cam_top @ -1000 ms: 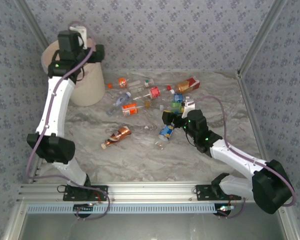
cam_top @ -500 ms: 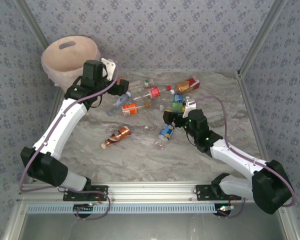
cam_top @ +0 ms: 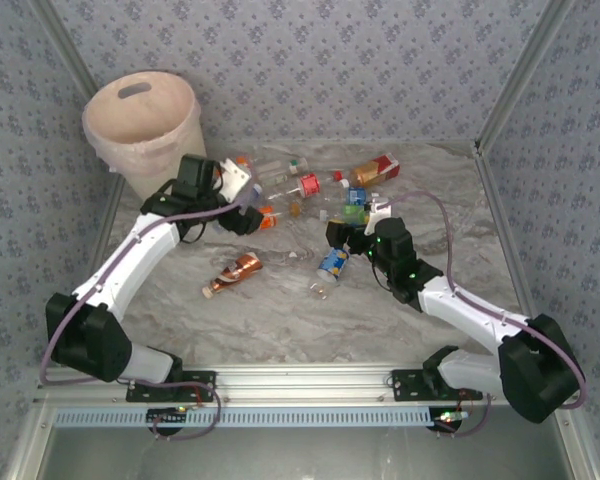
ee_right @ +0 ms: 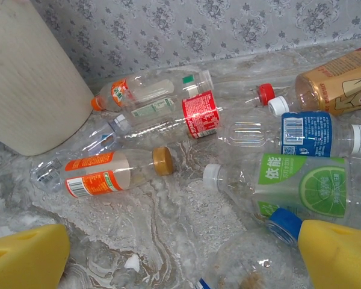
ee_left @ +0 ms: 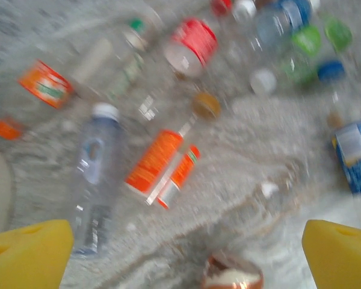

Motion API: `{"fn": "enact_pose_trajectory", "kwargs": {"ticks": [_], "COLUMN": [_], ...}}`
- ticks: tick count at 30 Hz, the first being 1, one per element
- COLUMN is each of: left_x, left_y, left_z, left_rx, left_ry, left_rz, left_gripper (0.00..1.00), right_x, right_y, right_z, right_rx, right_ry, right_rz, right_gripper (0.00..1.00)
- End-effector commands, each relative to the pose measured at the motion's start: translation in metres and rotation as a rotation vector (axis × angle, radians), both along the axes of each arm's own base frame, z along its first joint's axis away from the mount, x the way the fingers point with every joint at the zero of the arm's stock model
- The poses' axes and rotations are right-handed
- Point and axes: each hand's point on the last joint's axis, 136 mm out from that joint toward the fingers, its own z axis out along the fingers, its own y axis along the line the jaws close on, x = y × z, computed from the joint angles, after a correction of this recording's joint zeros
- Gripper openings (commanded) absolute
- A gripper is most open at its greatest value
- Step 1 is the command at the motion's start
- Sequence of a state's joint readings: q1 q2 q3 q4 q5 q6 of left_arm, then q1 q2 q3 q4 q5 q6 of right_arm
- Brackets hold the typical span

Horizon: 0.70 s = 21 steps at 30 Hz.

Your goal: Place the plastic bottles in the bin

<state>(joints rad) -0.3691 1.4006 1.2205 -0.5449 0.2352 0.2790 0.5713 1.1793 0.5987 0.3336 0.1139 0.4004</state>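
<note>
left gripper (ee_left: 185,233) spread wide, empty | orange-label bottle (ee_left: 151,164) just ahead, seemingly centred on its gap (blurred)

Bottles (cam_top: 308,185) lie scattered across the table's (cam_top: 280,320) far half, right of the bin (cam_top: 150,168) in the far-left corner; 2 bottles lie nearer.

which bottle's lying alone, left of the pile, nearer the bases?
The copper-tinted bottle. It lies by itself on bare table, nearer the arm bases; the others crowd together to its right and farther back.
</note>
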Motion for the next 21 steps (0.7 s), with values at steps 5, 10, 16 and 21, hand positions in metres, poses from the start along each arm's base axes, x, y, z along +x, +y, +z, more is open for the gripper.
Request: {"fn": "enact_pose_trajectory", "kwargs": {"ticks": [5,10,16,21], "left_x": [-0.046,-0.075,-0.071,-0.072], "left_y": [-0.009,0.004,-0.001,0.008], "left_z": [-0.053,-0.104,-0.142,-0.165], "left_rx": [0.082,0.254,0.357,0.429], "left_ry": [0.141,0.277,0.285,0.324], "left_rz": [-0.186,-0.231,-0.252,-0.236], "left_gripper": [0.98,0.98,0.98,0.97], "right_x": [0.006,0.006,0.007,0.006], "right_y": [0.002,0.001,0.002,-0.001], "right_z": [0.008,0.007,0.005,0.004], "right_rx": [0.007,0.005,0.008,-0.001], "right_ry": [-0.029,-0.025,-0.021,-0.016], "right_rz": [0.009,0.006,0.005,-0.001], "right_gripper": [1.0,1.0,1.0,1.0]}}
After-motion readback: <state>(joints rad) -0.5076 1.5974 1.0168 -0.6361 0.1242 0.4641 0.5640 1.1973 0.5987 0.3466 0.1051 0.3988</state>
